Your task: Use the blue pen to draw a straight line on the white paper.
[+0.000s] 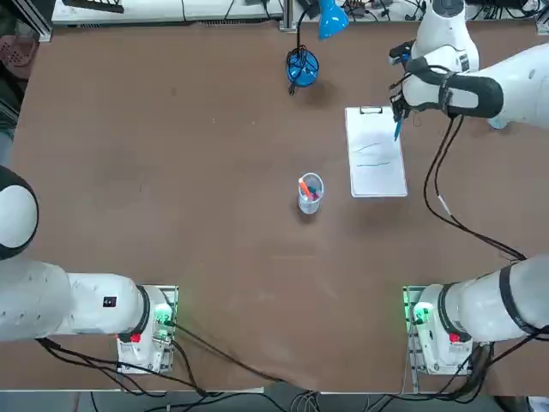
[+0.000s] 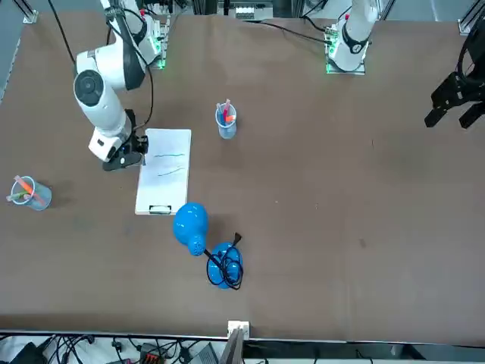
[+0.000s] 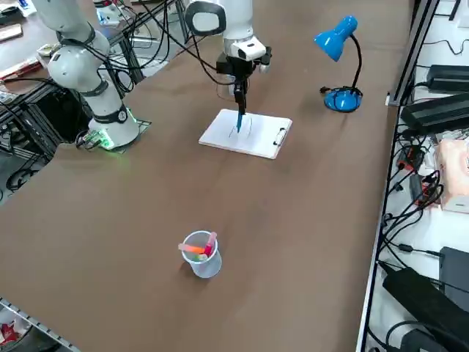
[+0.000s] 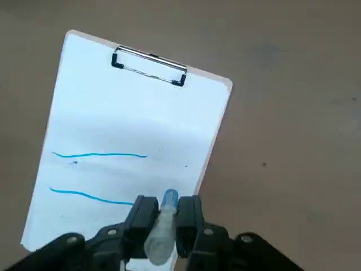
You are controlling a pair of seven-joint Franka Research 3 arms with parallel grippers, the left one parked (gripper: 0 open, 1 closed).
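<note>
Right gripper clamped on the blue pen, barrel pinched between both fingers, tip pointing down. Hanging above the white paper near its right long edge, toward the clip end; tip apparently lifted off the sheet, though contact hard to judge from the side. Two blue lines across the sheet, one fairly straight, the other slightly curved and running under the pen. Paper clipped to a clipboard, metal clip at the short edge facing the table's far edge. Clear cup of orange and pink pens just left of the clipboard, near the table's centre. Blue desk lamp by the far edge. Second cup of pens close to the table's right edge.
</note>
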